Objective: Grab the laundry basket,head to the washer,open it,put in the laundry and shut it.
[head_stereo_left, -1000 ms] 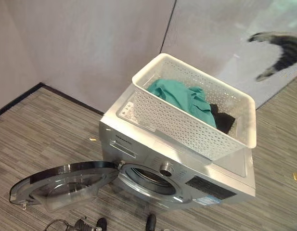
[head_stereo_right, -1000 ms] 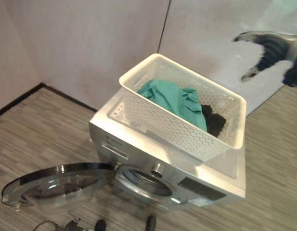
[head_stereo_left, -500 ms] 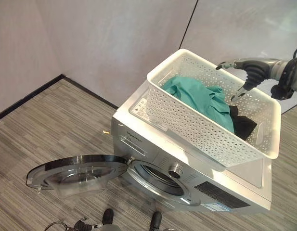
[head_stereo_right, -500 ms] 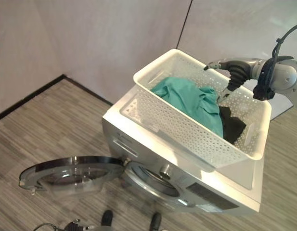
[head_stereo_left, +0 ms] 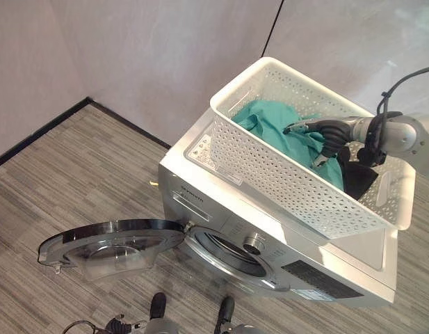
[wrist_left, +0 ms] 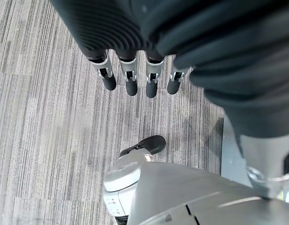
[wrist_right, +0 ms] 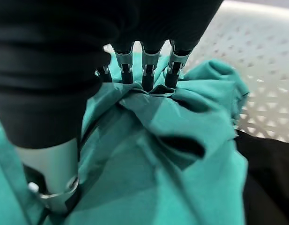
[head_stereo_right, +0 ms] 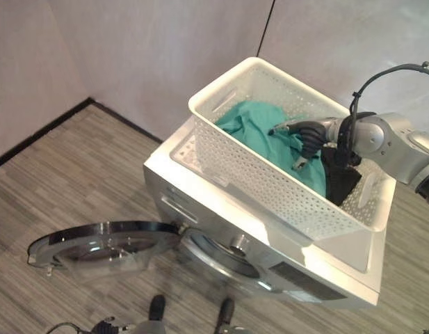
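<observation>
A white perforated laundry basket point(head_stereo_left: 270, 167) stands on top of the silver washer point(head_stereo_left: 200, 202). A teal garment point(head_stereo_left: 270, 122) and a black cloth point(head_stereo_left: 357, 177) lie inside it. My right hand point(head_stereo_left: 325, 132) reaches into the basket from the right, open, its straight fingers point(wrist_right: 148, 70) pressing their tips into a fold of the teal garment point(wrist_right: 181, 131), thumb apart below. The washer's round door point(head_stereo_left: 110, 243) is swung wide open to the left, low over the floor, and the drum opening point(head_stereo_left: 231, 252) is exposed. My left hand point(wrist_left: 130, 79) hangs open over the floor, holding nothing.
The washer stands close to a pale wall point(head_stereo_left: 165, 56) with a dark baseboard point(head_stereo_left: 40, 132) running along the left. Grey striped floor point(head_stereo_left: 75, 181) stretches to the left of the washer and around the open door.
My right hand has dropped from the basket's far rim into the basket and now presses on the teal garment. The camera has shifted a little; basket, washer and door stay put.
</observation>
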Motion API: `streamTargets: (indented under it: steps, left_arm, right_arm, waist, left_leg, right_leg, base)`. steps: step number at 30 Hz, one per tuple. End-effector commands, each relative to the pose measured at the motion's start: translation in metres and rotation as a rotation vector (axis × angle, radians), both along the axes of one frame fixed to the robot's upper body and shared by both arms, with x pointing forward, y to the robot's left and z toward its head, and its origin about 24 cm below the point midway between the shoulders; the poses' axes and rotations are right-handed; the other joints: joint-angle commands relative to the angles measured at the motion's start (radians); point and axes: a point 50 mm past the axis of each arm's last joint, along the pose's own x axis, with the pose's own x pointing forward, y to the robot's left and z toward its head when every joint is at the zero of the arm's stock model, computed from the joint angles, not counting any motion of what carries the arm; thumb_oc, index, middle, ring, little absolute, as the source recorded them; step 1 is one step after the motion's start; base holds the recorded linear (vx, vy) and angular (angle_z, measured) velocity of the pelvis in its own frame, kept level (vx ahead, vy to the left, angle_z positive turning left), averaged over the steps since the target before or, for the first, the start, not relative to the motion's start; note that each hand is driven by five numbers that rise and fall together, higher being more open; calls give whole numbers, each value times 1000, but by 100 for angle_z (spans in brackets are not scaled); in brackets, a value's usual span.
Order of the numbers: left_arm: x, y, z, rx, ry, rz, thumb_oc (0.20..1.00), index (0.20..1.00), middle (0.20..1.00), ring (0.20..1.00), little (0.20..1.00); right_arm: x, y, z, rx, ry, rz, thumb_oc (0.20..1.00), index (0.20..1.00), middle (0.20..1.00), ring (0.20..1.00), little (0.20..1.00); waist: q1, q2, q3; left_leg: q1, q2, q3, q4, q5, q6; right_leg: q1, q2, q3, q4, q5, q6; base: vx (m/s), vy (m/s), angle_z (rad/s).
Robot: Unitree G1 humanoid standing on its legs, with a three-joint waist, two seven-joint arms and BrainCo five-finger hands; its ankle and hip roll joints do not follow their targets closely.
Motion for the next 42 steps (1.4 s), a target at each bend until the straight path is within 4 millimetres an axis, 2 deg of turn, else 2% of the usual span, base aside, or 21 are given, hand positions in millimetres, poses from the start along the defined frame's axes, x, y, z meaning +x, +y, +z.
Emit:
streamTargets:
  steps: [1,3,6,7,9,13,14,15,19,21,24,25,30,33,34,37,40,42]
  left_arm:
    - [16,0,4,19,-32,-43,1000,1000,1000,1000,1000]
    - [28,-2,7,47,-63,-70,1000,1000,1000,1000,1000]
    - [31,-2,7,60,-65,-83,1000,1000,1000,1000,1000]
    - [33,-2,8,66,-70,-82,1000,1000,1000,1000,1000]
    - [35,-1,9,76,-71,-79,1000,1000,1000,1000,1000]
    - [34,2,9,88,-68,-64,1000,1000,1000,1000,1000]
    - [32,1,8,88,-64,-66,1000,1000,1000,1000,1000]
    - [32,2,9,90,-63,-67,1000,1000,1000,1000,1000]
    - [29,3,8,96,-54,-56,1000,1000,1000,1000,1000]
    - [30,3,8,94,-54,-59,1000,1000,1000,1000,1000]
    - [31,-2,7,90,-58,-75,1000,1000,1000,1000,1000]
    - [29,-3,6,89,-49,-72,1000,1000,1000,1000,1000]
    - [18,-5,2,83,-16,-57,1000,1000,1000,1000,1000]
    - [9,-6,-1,85,11,-47,1000,1000,1000,1000,1000]
    - [8,-5,-1,86,11,-47,1000,1000,1000,1000,1000]
    - [-3,-7,-4,75,37,-2,1000,1000,1000,1000,1000]
    - [-11,-5,-6,52,41,90,1000,1000,1000,1000,1000]
    - [-6,-3,-4,33,-11,170,1000,1000,1000,1000,1000]
  right_arm:
    - [3,-9,38,-42,-249,-37,1000,1000,1000,1000,1000]
    - [15,-7,34,-118,-378,-53,1000,1000,1000,1000,1000]
    - [21,-8,27,-126,-414,-68,1000,1000,1000,1000,1000]
    - [23,-7,25,-115,-423,-76,583,583,583,583,583]
    - [25,-3,22,-90,-432,-72,200,200,200,200,200]
    - [26,-8,26,14,-483,-115,200,200,200,200,200]
    - [26,-16,34,113,-529,-160,200,200,200,200,200]
    - [26,-16,33,114,-528,-161,200,200,200,200,200]
    - [21,-29,51,326,-617,-220,200,200,200,200,200]
    - [18,-34,53,361,-638,-235,200,200,200,200,200]
    - [9,-57,73,616,-790,-320,200,200,200,200,200]
    - [5,-59,80,741,-827,-319,200,200,200,200,200]
    - [-2,-56,89,900,-886,-271,200,200,200,200,200]
    - [-3,-61,86,1063,-896,-278,200,200,200,200,200]
    - [-4,-61,86,1065,-895,-279,200,200,200,200,200]
    - [3,-53,77,1295,-791,-242,200,200,200,200,200]
    - [9,-46,66,1435,-691,-220,200,200,200,200,200]
    - [17,-39,55,1541,-592,-220,228,228,228,228,228]
  waist:
    - [53,-30,55]
    - [68,-30,78]
    - [74,-32,87]
    - [76,-33,89]
    - [79,-34,94]
    - [76,-38,88]
    - [71,-34,78]
    - [72,-35,79]
    - [60,-32,55]
    - [59,-33,49]
    - [55,-17,8]
    - [52,-11,-11]
    - [50,-1,-44]
    - [50,8,-63]
    - [50,7,-63]
    - [44,17,-76]
    - [35,23,-87]
    - [29,32,-94]
  left_leg:
    - [-23,6,-10,-11,5,15]
    - [-43,-1,-25,-11,11,21]
    - [-51,-6,-32,-11,13,24]
    - [-53,-7,-33,-11,13,25]
    - [-55,-9,-38,-11,14,27]
    - [-52,-14,-44,-12,10,31]
    - [-44,-14,-44,-12,6,33]
    - [-44,-14,-44,-12,6,33]
    - [-18,-8,-41,-14,-4,35]
    - [-11,-8,-43,-14,-6,35]
    - [24,-8,-46,-15,-19,37]
    - [38,-7,-43,-15,-24,37]
    - [62,-5,-35,-14,-33,38]
    - [73,-2,-32,-15,-36,38]
    - [74,-1,-32,-15,-36,38]
    - [86,1,-19,-16,-37,36]
    - [98,2,-8,-16,-38,35]
    - [102,2,-3,-16,-36,34]
  right_leg:
    - [13,-59,11,-2,-11,99]
    - [0,-62,9,-2,-3,98]
    - [-5,-63,9,-2,0,98]
    - [-7,-64,8,-2,1,98]
    - [-7,-65,8,-2,1,96]
    - [2,-65,4,-2,-4,94]
    - [12,-65,2,-2,-7,93]
    - [13,-65,1,-2,-7,93]
    - [35,-62,3,3,-19,89]
    - [43,-61,1,4,-24,88]
    - [80,-61,-10,5,-46,84]
    - [94,-60,-11,3,-52,83]
    - [117,-56,-9,1,-66,80]
    - [126,-54,-7,0,-73,78]
    - [126,-54,-7,-1,-73,78]
    - [132,-51,2,-1,-76,75]
    - [136,-51,10,-2,-75,74]
    - [137,-53,16,-2,-74,73]
  base:
    - [-37,-2,4]
    - [-37,-3,2]
    - [-6,2,5]
    - [-2,9,17]
    - [2,10,15]
    - [32,8,2]
    - [0,0,0]
    - [53,-9,2]
    - [36,-8,1]
    - [48,-13,2]
    - [94,-9,0]
    - [67,-5,1]
    - [31,-2,0]
    - [3,-3,-3]
    - [-15,-1,-4]
    - [0,0,0]
    - [-5,12,-4]
    - [-30,23,-7]
